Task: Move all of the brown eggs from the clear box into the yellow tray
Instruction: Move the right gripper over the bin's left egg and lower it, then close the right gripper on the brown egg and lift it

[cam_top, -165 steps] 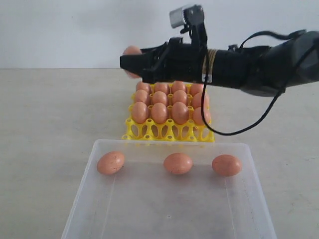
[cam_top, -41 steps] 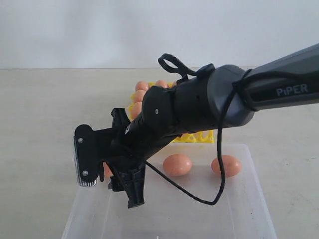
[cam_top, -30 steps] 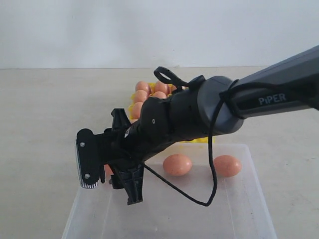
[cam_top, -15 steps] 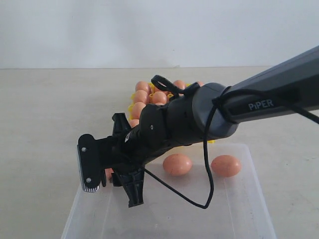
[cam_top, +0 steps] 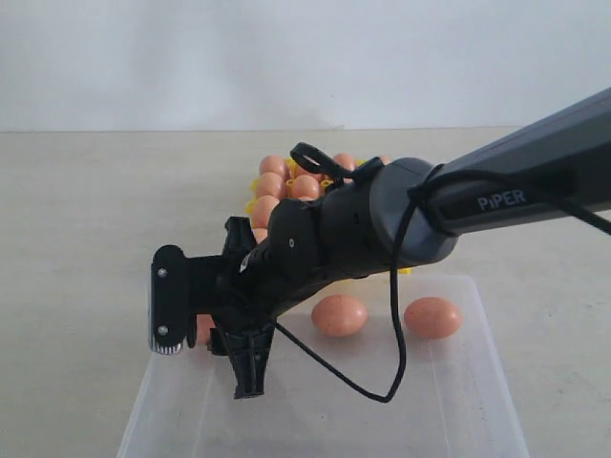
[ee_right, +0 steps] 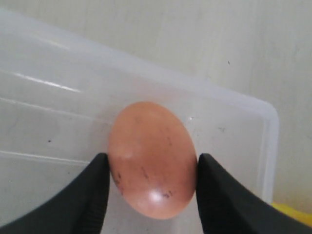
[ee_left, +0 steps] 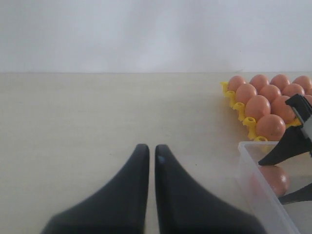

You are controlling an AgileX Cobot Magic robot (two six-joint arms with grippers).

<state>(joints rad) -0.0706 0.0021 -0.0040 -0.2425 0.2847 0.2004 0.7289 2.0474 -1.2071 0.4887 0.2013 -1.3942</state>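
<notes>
Right pincer (ee_right: 151,165) clamped on an egg (ee_right: 152,146), a finger against each flank so it cannot roll; egg sits between them, low in the box (ee_right: 234,112); tray (ee_left: 242,107) close behind; left pincer (ee_left: 149,148) together, empty, parked aside.

Beige tabletop (cam_top: 86,239) (white wall (cam_top: 191,57) behind)

soft even light; faint shadows; foreground blurred
</notes>
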